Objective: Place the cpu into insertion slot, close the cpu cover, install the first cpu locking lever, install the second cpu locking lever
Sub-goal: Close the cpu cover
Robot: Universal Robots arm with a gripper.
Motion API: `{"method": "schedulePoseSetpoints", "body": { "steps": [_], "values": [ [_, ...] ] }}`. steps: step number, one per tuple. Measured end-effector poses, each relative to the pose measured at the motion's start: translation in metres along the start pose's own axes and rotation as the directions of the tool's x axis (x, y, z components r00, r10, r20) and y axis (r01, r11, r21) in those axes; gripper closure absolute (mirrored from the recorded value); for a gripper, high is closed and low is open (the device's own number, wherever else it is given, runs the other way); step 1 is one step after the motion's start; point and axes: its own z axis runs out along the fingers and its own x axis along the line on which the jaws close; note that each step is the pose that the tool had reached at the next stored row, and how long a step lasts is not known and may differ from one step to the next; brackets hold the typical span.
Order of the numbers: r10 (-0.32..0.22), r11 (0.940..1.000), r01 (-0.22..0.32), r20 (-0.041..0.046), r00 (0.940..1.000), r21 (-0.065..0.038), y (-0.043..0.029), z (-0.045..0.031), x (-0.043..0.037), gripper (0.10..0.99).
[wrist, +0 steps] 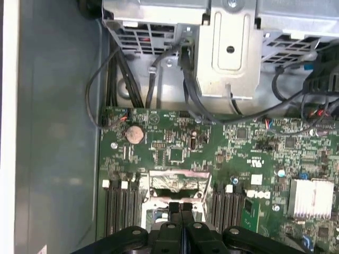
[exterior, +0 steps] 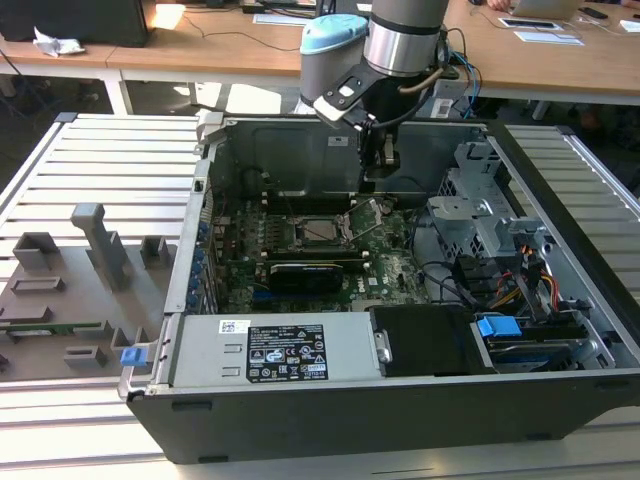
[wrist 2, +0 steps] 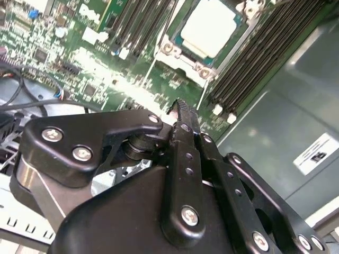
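Observation:
The cpu (wrist 2: 209,26) shows its silver-grey top and lies flat in the insertion slot (wrist 2: 177,53), mid-motherboard in the exterior view (exterior: 320,231). The cpu cover (wrist: 177,182), a shiny frame plate, appears tilted up at the slot's side toward the exterior view's right (exterior: 364,211). A thin lever rod (exterior: 368,233) slants up beside it. My gripper (exterior: 381,172) hangs inside the case just above the raised cover, close to the back wall. Its black fingers are pressed together with nothing between them in both wrist views (wrist 2: 180,108) (wrist: 180,207).
Black memory slots (wrist: 119,206) flank the socket. A metal drive cage (wrist: 228,47) with dark cables (wrist: 188,90) stands on the exterior view's right. A power supply (exterior: 270,350) spans the case front. Grey fixtures (exterior: 100,245) sit on the table to the left. A finned heatsink (wrist: 310,198) is nearby.

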Motion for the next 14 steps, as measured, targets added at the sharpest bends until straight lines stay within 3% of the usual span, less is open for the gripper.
{"method": "schedulePoseSetpoints", "body": {
  "steps": [2, 7, 12, 14],
  "values": [
    [0.000, 1.0000, 0.000, -0.0001, 1.0000, 0.000, 0.0079, -0.0003, -0.0004, 0.980],
    [0.000, 1.0000, 0.000, -0.0001, 1.0000, 0.001, 0.0187, -0.0007, -0.0009, 0.980],
    [0.000, 1.0000, 0.000, -0.0001, 1.0000, 0.000, 0.0216, -0.0008, -0.0011, 0.980],
    [0.000, 1.0000, 0.000, 0.0001, 1.0000, 0.001, 0.0270, -0.0011, -0.0014, 0.980]
  ]
}}
